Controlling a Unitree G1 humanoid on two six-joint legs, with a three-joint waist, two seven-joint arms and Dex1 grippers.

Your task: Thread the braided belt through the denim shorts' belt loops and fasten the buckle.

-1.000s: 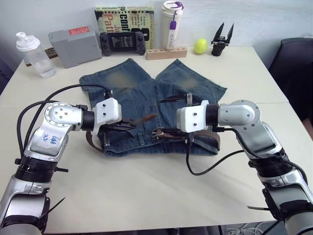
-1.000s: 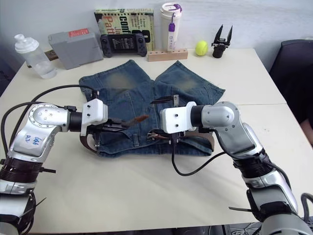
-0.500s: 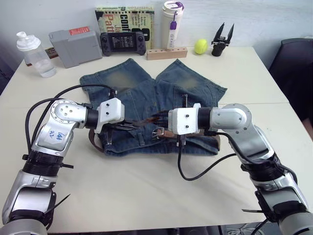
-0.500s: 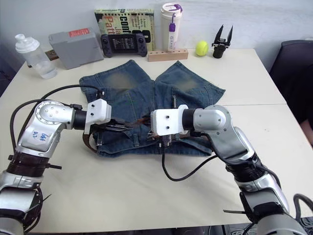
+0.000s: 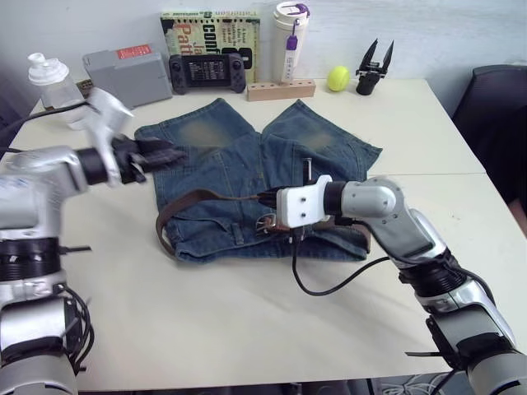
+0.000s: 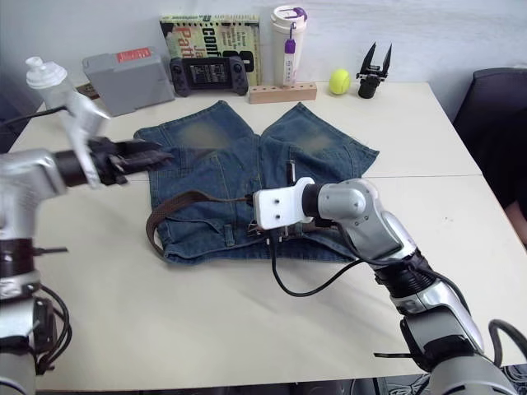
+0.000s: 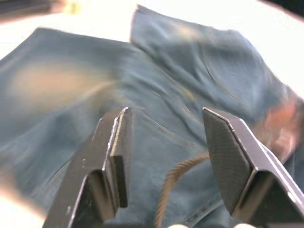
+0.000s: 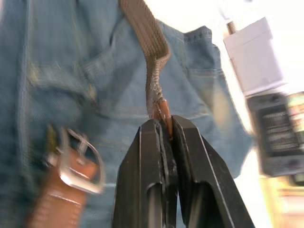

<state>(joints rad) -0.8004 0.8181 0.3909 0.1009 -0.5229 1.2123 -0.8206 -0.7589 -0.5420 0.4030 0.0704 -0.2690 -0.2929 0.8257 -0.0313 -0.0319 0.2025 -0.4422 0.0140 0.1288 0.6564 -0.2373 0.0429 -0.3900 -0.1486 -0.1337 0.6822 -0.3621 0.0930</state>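
The denim shorts point(image 5: 239, 156) lie flat on the table with the waistband toward me. The braided belt point(image 5: 198, 196) arcs over the left side of the shorts and curls round the waistband's left end. My right gripper point(image 5: 265, 197) is shut on the belt's tan tip point(image 8: 164, 114) above the middle of the waistband. The silver buckle point(image 5: 268, 224) lies just below it on the waistband, also in the right wrist view point(image 8: 78, 164). A belt loop point(image 5: 240, 234) shows left of the buckle. My left gripper point(image 5: 160, 154) hovers open and empty over the shorts' far left leg.
Along the table's far edge stand a clear bottle point(image 5: 49, 78), a grey box point(image 5: 128, 70), a game console point(image 5: 206, 70), a white tumbler point(image 5: 288, 37), a wooden block point(image 5: 280, 89), a tennis ball point(image 5: 337, 77) and a spare black gripper point(image 5: 375, 66). A dark chair point(image 5: 494, 115) is at the right.
My left gripper let go of the belt, opened and swung up and left off the waistband. My right gripper closed on the belt's tip and holds it.
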